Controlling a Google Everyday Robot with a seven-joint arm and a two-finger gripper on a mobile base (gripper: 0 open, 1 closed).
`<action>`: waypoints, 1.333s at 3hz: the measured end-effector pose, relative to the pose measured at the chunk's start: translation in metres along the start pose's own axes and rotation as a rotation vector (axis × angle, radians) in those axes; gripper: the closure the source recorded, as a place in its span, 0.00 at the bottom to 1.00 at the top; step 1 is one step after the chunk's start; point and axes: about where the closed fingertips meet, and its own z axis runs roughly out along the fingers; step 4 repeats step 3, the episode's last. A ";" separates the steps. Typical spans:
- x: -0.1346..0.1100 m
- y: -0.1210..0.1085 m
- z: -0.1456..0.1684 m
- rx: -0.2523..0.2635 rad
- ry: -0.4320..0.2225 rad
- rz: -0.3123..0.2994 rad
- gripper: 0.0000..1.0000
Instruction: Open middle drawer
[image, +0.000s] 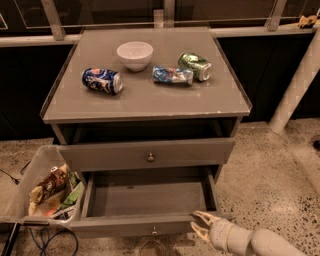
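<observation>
We see the arm (260, 242) reaching in low from five o'clock, its gripper (199, 224) at the right front corner of the middle drawer (145, 199), which stands pulled out at six o'clock. The jaws are spread and hold nothing, and the upper finger (202, 216) lies against the drawer's front edge.

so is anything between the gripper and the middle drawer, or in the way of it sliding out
Nothing visible does. The gripper is right at the front right corner of the middle drawer, which is already pulled out. The bin of snacks sits beside the drawer, off its path, not in it.
</observation>
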 end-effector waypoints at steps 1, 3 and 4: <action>0.000 0.000 0.000 0.000 0.000 0.000 0.13; 0.000 0.000 0.000 0.000 0.000 0.000 0.00; 0.000 0.000 0.000 0.000 0.000 0.000 0.00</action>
